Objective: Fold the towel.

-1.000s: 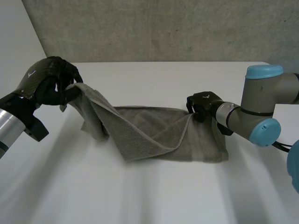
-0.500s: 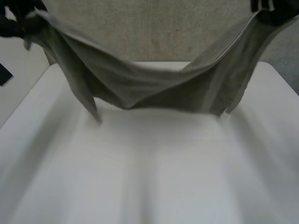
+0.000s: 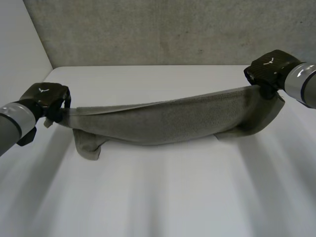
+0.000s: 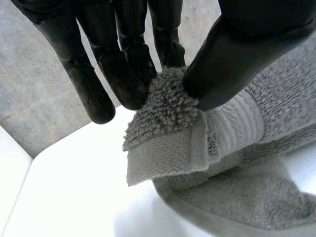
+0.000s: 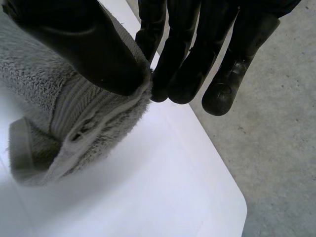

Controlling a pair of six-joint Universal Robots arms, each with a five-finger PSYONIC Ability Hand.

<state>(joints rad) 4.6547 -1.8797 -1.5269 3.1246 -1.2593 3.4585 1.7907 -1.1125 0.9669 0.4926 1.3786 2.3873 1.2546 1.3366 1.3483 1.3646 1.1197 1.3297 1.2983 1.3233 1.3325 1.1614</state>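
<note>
Stretching between both hands, grey towel [image 3: 168,121] sagging onto white table [image 3: 163,197], left hand [image 3: 47,96] pinching one end, right hand [image 3: 269,69] pinching the other.

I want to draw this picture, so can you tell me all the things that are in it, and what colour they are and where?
towel: one, grey, stretched out between the two hands, sagging low to the table in the middle.
table: one, white, under the towel.
wall: one, grey concrete, behind the table.
left hand: one, black, at the towel's left end, pinching a corner between thumb and fingers.
right hand: one, black, at the towel's right end, pinching a corner the same way, held a bit higher.
arms: two, grey, coming in from each side.
</note>
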